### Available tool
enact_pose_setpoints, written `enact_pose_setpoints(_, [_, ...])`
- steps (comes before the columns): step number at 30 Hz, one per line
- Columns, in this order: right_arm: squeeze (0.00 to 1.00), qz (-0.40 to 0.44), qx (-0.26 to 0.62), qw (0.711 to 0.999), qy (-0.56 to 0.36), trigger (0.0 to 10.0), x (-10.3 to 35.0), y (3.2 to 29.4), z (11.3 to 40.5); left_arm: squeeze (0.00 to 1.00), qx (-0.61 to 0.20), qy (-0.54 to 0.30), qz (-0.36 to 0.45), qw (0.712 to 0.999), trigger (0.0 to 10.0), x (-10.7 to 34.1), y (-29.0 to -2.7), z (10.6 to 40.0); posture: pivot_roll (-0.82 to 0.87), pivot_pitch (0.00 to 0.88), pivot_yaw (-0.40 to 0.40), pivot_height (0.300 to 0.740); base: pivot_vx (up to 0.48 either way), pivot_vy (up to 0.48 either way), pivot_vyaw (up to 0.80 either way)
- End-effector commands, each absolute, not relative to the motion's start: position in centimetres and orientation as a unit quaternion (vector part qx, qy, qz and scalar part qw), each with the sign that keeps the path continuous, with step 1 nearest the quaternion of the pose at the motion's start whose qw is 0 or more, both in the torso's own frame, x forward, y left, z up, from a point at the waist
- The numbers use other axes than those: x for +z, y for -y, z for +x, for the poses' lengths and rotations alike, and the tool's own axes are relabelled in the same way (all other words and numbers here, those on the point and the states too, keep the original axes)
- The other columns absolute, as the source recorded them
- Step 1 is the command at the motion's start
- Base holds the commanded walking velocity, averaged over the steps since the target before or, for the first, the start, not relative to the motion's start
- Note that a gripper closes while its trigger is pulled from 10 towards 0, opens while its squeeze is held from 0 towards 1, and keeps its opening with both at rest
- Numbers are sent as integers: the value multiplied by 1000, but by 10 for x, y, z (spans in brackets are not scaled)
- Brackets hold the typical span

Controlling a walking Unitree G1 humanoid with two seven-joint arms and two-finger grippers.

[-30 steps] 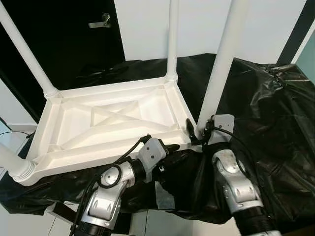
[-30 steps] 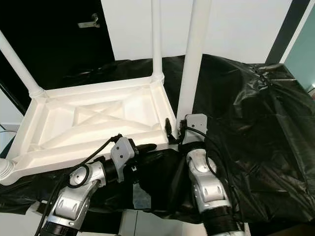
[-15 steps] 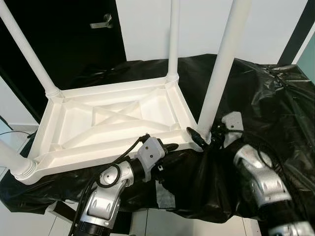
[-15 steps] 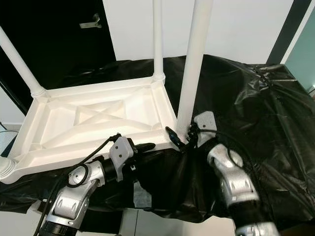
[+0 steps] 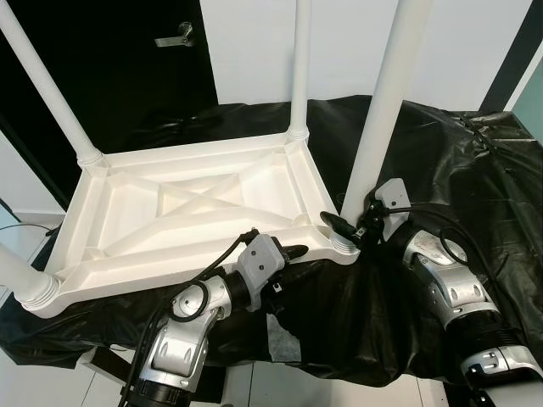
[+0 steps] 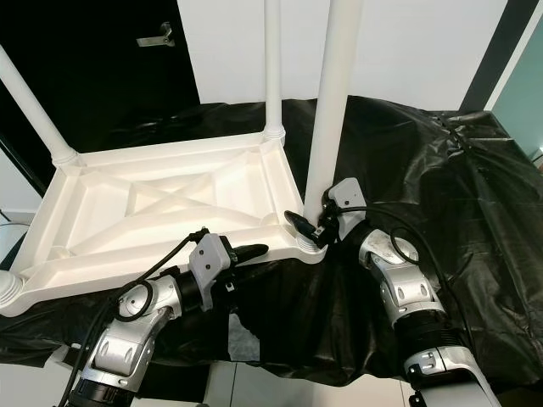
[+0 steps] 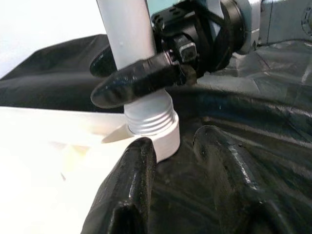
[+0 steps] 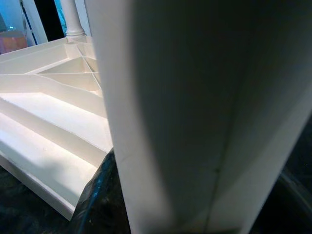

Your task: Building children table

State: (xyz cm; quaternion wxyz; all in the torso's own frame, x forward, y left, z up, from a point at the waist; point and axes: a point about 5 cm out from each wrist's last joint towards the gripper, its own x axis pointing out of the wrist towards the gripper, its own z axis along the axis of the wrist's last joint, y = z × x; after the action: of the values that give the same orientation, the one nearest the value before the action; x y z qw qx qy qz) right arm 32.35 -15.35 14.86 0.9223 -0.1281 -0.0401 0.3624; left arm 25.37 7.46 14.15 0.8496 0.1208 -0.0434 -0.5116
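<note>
A white children's table top (image 5: 127,273) lies upside down on a black plastic sheet (image 5: 475,170). Upright white legs stand at its corners. The near right leg (image 5: 386,102) sits in a threaded corner socket (image 7: 153,124). My right gripper (image 5: 349,227) is shut on this leg just above the socket, with one black finger (image 7: 139,80) across the leg's front. My left gripper (image 5: 293,253) is open at the table's near edge, just left of that corner. Its fingers (image 7: 131,180) hover by the white rim, above the black sheet, holding nothing.
Other legs rise at the far right corner (image 5: 299,68), far left corner (image 5: 47,85) and near left corner (image 5: 21,284). A dark door with a handle (image 5: 174,36) is behind on the left. The black sheet drops off at the front edge (image 5: 339,356).
My right forearm has swung out to the right and the gripper has turned around the base of the near right leg. The left arm has stayed in place.
</note>
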Motion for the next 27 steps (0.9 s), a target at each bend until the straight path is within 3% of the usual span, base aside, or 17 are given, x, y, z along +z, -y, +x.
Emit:
enact_pose_setpoints(1, [0, -137, 387, 911, 14, 0, 136, 146, 318, 0, -457, 54, 119, 880, 10000, 144, -77, 257, 53, 0, -16, 740, 0, 0, 0])
enact_pose_setpoints(6, [0, -136, 364, 922, 12, 0, 131, 145, 316, 0, -458, 50, 117, 880, 10000, 142, -77, 255, 54, 0, -19, 740, 0, 0, 0])
enact_pose_setpoints(8, [0, -130, 315, 940, 25, 10000, 128, 139, 312, 0, -460, 48, 118, 879, 10000, 141, -78, 253, 49, 0, -13, 740, 0, 0, 0])
enact_pose_setpoints(14, [0, -95, 244, 964, 38, 10000, 127, 129, 306, 0, -461, 49, 119, 878, 10000, 141, -79, 253, 45, 0, -6, 740, 0, 0, 0])
enact_pose_setpoints(17, [0, -66, 169, 983, 38, 10000, 126, 125, 302, 0, -455, 50, 125, 880, 10000, 141, -82, 256, 40, 0, 1, 740, 0, 0, 0])
enact_pose_setpoints(23, [0, -23, 73, 997, 33, 10000, 124, 116, 297, 0, -449, 52, 131, 882, 10000, 142, -86, 257, 38, 0, 11, 740, 0, 0, 0])
enact_pose_setpoints(27, [0, -12, 70, 997, 22, 10000, 125, 106, 297, 0, -451, 53, 127, 882, 10000, 142, -85, 257, 31, 0, 19, 740, 0, 0, 0])
